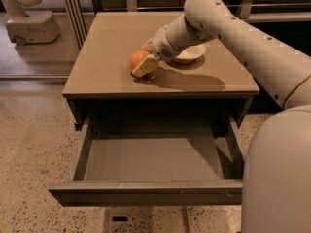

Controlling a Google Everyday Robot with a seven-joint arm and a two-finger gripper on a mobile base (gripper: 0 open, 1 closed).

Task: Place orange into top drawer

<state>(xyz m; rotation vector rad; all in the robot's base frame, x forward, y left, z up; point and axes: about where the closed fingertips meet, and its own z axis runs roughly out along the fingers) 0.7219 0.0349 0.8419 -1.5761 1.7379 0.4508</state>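
1 orange (136,58), caught in the gripper (141,63) near the front edge of the cabinet top (104,42). Pinched from 2 sides, as far as can be judged: 1 finger (145,67) pressed across the near side of the fruit, the other hidden behind it. Resting on the top or just above it; cannot tell which.

Just behind the gripper and to its right, close to the wrist, a bowl (195,54), near the orange but apart from it.

Below the gripper and in front of it, toward the camera, the drawer (146,192), pulled wide open, with a bare floor. Well lower than the orange.

Round fruit, so no long axis to mind. Only 1 arm (233,28), reaching in from the right.

Next, probably: lift a little, carry forward past the front edge of the top, lower into the drawer, and only then spread the fingers. Some risk of rolling or bouncing if let go too high.
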